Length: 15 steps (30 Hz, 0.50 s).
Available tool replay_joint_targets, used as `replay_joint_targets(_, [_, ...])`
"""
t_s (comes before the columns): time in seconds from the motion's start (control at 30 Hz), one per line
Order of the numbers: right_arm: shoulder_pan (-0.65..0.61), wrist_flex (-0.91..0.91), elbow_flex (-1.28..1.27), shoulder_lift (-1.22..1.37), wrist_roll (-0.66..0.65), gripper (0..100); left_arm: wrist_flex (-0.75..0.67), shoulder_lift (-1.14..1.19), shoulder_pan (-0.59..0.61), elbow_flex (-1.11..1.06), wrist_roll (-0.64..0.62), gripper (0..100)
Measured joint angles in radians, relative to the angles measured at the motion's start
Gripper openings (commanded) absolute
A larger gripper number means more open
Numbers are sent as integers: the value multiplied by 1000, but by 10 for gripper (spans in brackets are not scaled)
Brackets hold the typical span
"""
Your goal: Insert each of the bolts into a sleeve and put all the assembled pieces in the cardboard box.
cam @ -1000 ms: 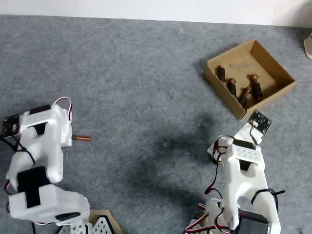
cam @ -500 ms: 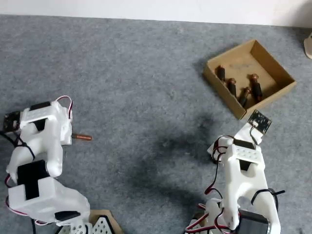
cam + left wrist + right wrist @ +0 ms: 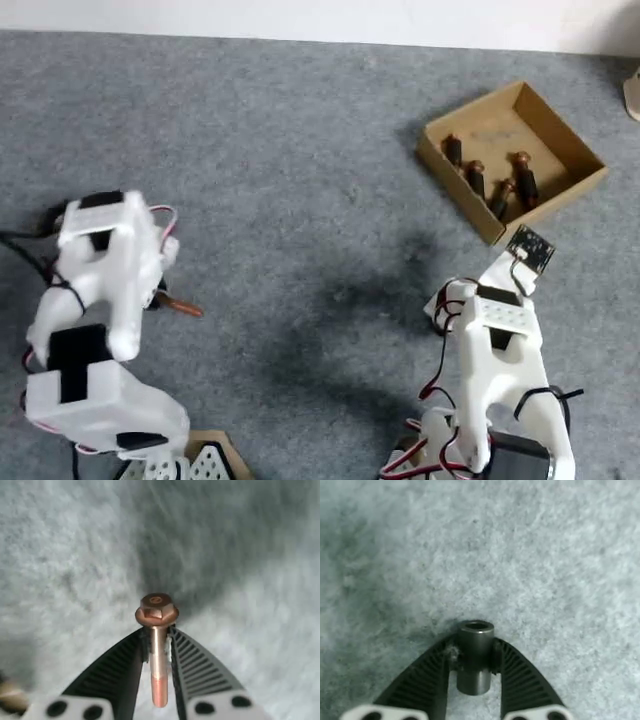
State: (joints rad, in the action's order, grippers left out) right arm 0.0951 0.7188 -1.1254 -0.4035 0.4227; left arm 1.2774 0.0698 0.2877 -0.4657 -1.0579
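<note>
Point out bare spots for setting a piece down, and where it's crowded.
Widest bare stretch: grey mat between the left arm, the right arm and the cardboard box. Also bare: the box's far corner. Crowded: the box's near half, where four assembled pieces lie.

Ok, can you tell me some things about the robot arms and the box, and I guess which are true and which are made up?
1. The left gripper is pinching a copper bolt. True.
2. The right gripper has nothing in it. False: it holds a dark sleeve.
3. The cardboard box is empty. False: several pieces lie in it.
4. The bolt is already inside the sleeve. False: each is in its own gripper, apart.
5. The cardboard box stands on grey carpet. True.
</note>
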Motion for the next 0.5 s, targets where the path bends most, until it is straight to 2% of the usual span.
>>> replay_joint_targets(0.07, [-55, -6, 2, 2, -3, 4, 98, 6, -49, 44, 52, 7])
replay_joint_targets(0.2, [-180, -44, 23, 0, -3, 4, 219, 12, -137, 135, 74, 6])
replay_joint_targets(0.37, [-290, -189, 52, 3, -3, 4, 241, 12, -172, 249, 77, 6])
replay_joint_targets(0.5, [-313, -319, 52, 3, -3, 4, 241, 12, -199, 322, 77, 6])
